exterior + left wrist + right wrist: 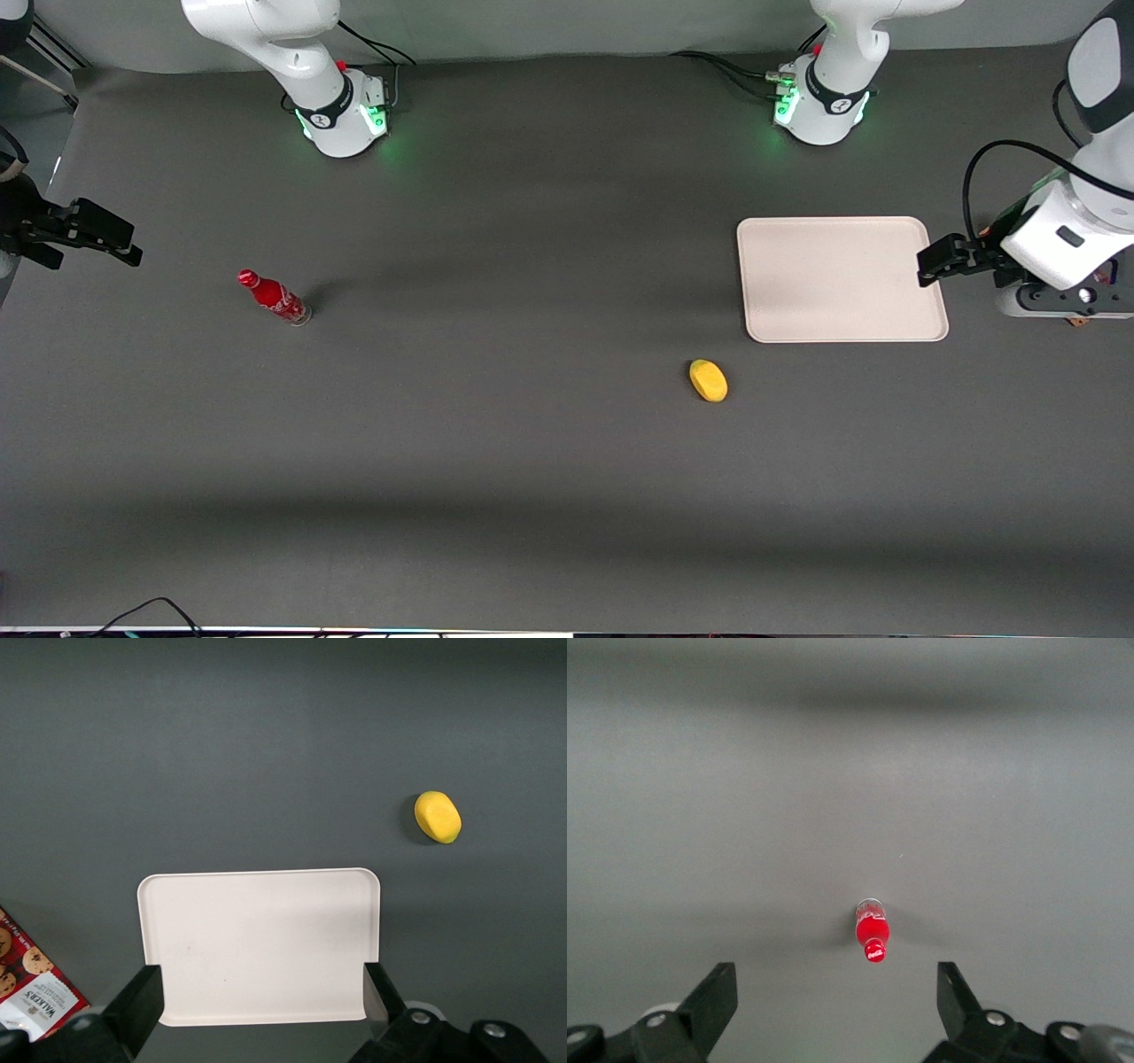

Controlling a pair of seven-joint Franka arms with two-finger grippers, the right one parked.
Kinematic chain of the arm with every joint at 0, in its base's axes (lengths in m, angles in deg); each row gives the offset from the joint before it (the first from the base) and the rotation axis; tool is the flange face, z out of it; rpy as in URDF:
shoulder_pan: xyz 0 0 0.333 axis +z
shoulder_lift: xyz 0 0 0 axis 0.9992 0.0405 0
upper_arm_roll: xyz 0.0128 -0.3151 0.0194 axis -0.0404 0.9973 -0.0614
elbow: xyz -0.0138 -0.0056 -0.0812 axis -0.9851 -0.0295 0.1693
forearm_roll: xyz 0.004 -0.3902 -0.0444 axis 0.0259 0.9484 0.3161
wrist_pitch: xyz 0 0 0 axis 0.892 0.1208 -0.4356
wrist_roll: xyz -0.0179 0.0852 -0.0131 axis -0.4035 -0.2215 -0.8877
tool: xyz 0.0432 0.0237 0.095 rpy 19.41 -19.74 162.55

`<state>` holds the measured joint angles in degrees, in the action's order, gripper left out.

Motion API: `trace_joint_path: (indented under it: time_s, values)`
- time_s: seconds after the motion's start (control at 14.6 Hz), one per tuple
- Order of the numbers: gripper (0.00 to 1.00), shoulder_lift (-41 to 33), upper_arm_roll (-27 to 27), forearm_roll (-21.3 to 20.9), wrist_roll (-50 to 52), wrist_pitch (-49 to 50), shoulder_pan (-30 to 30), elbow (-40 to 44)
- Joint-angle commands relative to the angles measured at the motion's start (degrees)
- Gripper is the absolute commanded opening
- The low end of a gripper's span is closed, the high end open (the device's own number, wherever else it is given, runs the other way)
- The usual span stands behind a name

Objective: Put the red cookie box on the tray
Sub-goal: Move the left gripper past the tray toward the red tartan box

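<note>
The cream-white tray lies flat on the dark table toward the working arm's end, with nothing on it. It also shows in the left wrist view. The red cookie box lies on the table beside the tray; only its end with cookie pictures and the white label panel shows. In the front view the working arm hides it. My left gripper hangs above the tray's edge nearest the working arm's end. It is open and empty, its fingers spread much less wide than the tray.
A yellow oval object lies on the table nearer the front camera than the tray, and shows in the left wrist view. A small red bottle stands toward the parked arm's end.
</note>
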<state>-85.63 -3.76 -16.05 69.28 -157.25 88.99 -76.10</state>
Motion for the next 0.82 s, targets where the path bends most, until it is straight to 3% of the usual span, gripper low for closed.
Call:
trace_joint_path:
  time_s: [0.0, 0.75]
  values:
    - [1.0, 0.56, -1.44, -1.09, 1.35, 1.79, -1.75, 1.62]
    - [1.0, 0.73, -1.35, -1.7, 6.36, 3.99, -2.37, 1.62]
